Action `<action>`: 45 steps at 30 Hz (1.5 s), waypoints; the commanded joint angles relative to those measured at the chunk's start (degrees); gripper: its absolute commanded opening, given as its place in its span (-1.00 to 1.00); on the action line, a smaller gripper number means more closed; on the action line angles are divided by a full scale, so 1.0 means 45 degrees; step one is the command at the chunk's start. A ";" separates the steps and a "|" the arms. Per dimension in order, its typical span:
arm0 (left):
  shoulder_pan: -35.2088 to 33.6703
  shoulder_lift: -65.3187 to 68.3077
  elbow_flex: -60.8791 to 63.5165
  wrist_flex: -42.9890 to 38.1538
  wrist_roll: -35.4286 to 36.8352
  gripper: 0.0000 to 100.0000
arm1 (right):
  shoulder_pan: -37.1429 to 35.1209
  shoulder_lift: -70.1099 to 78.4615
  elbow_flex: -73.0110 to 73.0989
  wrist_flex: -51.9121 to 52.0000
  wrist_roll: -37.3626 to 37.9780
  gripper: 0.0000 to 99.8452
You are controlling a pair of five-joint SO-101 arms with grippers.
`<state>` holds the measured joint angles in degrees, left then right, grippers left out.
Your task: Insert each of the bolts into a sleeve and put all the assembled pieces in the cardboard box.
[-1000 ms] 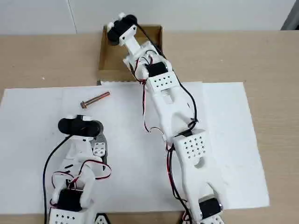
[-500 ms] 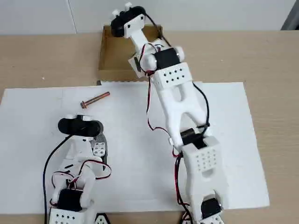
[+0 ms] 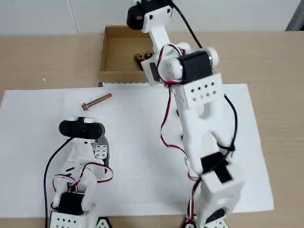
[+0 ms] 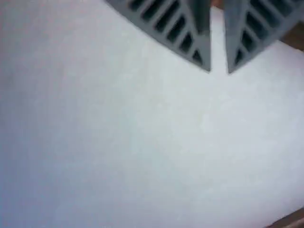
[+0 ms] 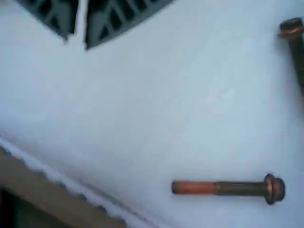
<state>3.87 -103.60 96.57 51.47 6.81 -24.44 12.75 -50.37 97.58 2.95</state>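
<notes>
A copper bolt lies loose on the white paper, a little short of the cardboard box. Copper assembled pieces rest inside the box near its front right. My left gripper is low on the paper at the image's left, shut and empty. My right wrist view shows the fingers closed to a slit, the same bolt beyond them, and a second bolt at the frame edge. My right arm rises tall by the box. My left gripper is shut over bare paper.
The paper's far edge runs just beyond the bolt, with brown table behind it. Red and black cables hang from the tall arm.
The tall arm has lifted and swung right, off the box, uncovering the copper pieces inside. The low arm and the loose bolt have not moved.
</notes>
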 commanded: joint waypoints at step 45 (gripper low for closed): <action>-0.0098 -0.0117 -0.0088 0.0059 -0.0039 -0.99 | 0.1495 -0.9485 2.0181 -0.6867 -0.6603 -0.69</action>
<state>3.87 -103.60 96.57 51.47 6.81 -19.25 -32.00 40.70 69.10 -26.07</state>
